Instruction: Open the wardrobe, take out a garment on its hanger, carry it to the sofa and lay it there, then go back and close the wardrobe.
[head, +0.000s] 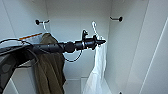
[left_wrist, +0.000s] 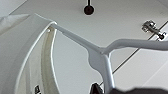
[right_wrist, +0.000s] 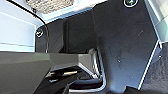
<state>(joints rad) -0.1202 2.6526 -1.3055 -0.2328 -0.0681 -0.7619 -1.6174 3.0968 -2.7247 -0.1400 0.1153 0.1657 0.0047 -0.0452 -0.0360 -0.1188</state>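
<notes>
Left arm stretched level into wardrobe (head: 75, 15), left claw (head: 102, 41) at hanger (head: 94, 27); grip unclear. White garment (head: 96, 72) hangs limp below claw.

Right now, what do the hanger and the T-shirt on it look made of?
Hanger: looks like smooth moulded white plastic, flat-sided rather than wire, though painted metal is possible. T-shirt: thin white fabric, hanging in soft folds, faintly translucent at the edges.

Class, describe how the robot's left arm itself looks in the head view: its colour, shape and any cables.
The left arm is a slim black jointed tube with rounded collars, narrowing to a dark pointed gripper. A thin black cable loops beneath it, and another arcs near its base.
</notes>
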